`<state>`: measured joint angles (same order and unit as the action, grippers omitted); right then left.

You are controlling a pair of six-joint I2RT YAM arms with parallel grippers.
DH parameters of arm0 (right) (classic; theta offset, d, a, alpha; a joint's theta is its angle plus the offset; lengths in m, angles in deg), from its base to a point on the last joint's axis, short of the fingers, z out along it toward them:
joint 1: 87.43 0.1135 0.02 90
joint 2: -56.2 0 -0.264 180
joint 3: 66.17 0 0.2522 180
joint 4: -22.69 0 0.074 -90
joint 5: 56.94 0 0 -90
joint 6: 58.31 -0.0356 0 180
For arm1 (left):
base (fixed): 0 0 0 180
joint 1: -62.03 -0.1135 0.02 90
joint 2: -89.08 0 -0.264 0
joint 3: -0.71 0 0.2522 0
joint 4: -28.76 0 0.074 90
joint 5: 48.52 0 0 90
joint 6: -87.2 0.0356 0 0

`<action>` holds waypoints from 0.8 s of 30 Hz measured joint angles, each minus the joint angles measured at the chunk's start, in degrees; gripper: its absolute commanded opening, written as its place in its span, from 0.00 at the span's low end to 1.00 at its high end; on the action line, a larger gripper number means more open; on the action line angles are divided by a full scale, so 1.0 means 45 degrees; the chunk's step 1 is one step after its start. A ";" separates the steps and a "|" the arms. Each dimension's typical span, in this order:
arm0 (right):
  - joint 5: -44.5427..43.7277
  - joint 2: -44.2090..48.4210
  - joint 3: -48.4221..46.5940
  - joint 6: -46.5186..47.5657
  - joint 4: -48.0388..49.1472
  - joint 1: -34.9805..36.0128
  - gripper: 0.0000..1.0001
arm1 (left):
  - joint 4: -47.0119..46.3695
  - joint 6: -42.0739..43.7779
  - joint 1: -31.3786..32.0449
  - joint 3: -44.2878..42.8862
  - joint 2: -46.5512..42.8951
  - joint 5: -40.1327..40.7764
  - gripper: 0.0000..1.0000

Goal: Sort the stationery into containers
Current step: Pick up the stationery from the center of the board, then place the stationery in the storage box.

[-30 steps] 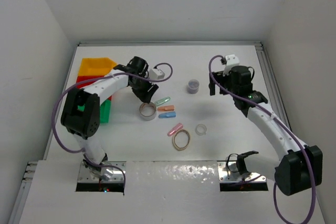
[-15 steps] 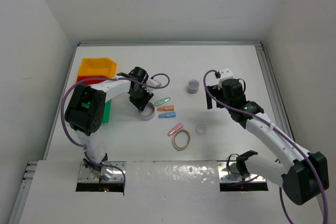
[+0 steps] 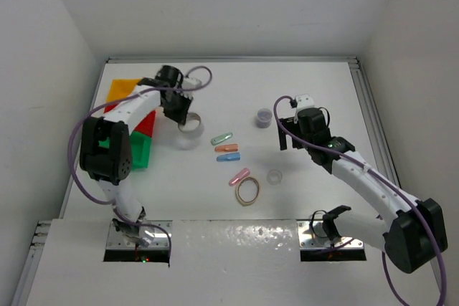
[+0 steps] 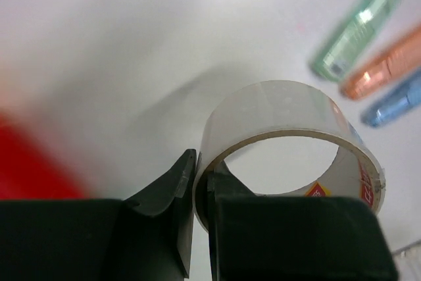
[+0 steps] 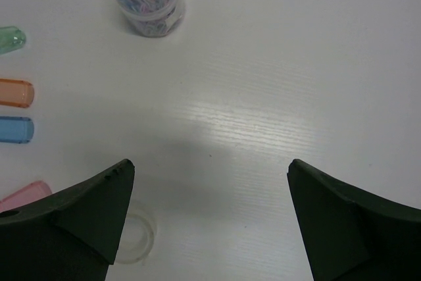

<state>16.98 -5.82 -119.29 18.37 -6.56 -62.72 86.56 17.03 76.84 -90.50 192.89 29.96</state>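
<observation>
This is looking like a robotics lab cell: plain white walls point(image 3: 215, 12) are enclosing a white table point(image 3: 323, 77), an aluminium rail point(image 3: 237, 59) is running beyond the left gripper point(image 3: 181, 112), and metal base plates point(image 3: 158, 245) are sitting at the table's near edge.

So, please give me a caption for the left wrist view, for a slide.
Left gripper shut on the wall of the tape ring, three pastel pieces lying beyond it.

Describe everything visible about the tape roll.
The tape roll is a translucent greyish ring on a tan cardboard core with a red-and-yellow label inside. The left gripper pinches its wall, one finger inside, one outside. It hangs beside the red bin, apparently off the table, touching nothing else.
</observation>
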 measured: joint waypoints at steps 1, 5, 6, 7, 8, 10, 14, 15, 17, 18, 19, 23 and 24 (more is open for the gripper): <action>0.0005 -0.0204 -0.0034 -0.0044 0.0000 0.0063 0.96 | 0.0117 -0.0189 -0.0423 -0.0476 -0.0131 -0.0024 0.00; 0.0214 -0.1146 -0.0296 -0.0092 0.0117 0.0350 0.96 | 0.0267 -0.0821 -0.3041 -0.2307 -0.1005 0.0097 0.00; 0.0267 -0.1506 -0.0432 -0.0092 0.0146 0.0500 0.97 | 0.0253 -0.0908 -0.3716 -0.2599 -0.1200 0.0146 0.00; 0.0311 -0.1739 -0.0529 -0.0092 0.0214 0.0622 0.97 | 0.0257 -0.0981 -0.4347 -0.2846 -0.1399 0.0219 0.00; 0.0345 -0.1962 -0.0622 -0.0087 0.0296 0.0724 0.97 | 0.0272 -0.1049 -0.4988 -0.3002 -0.1520 0.0325 0.00; 0.0398 -0.2278 -0.0758 -0.0078 0.0447 0.0869 0.97 | 0.0291 -0.1064 -0.6081 -0.3167 -0.1583 0.0510 0.00; 0.0602 -0.2691 -0.0942 0.0049 0.0631 0.0981 0.97 | 0.0525 -0.0967 -0.6946 -0.3079 -0.1190 0.0748 0.00; 0.0622 -0.2778 -0.1005 0.0083 0.0651 0.0981 0.97 | 0.0525 -0.0899 -0.7009 -0.3011 -0.1035 0.0767 0.00; 0.0641 -0.2934 -0.1122 0.0151 0.0670 0.0981 0.97 | 0.0525 -0.0772 -0.7140 -0.2929 -0.0641 0.0816 0.00; 0.0641 -0.2977 -0.1146 0.0185 0.0685 0.0981 0.97 | 0.0515 -0.0709 -0.7164 -0.2924 -0.0418 0.0879 0.00; 0.0646 -0.3007 -0.1151 0.0199 0.0699 0.0981 0.97 | 0.0447 -0.0656 -0.7189 -0.2895 -0.0219 0.0928 0.00; 0.0690 -0.3133 -0.1156 0.0189 0.0690 0.0986 0.97 | 0.0155 -0.0408 -0.7247 -0.2540 0.0243 0.1205 0.00; 0.0699 -0.3143 -0.1161 0.0189 0.0690 0.0986 0.97 | 0.0083 -0.0350 -0.7266 -0.2458 0.0325 0.1311 0.00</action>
<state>20.13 -19.96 -124.51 19.23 -3.46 -58.28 86.93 15.46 44.14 -101.56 194.35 35.86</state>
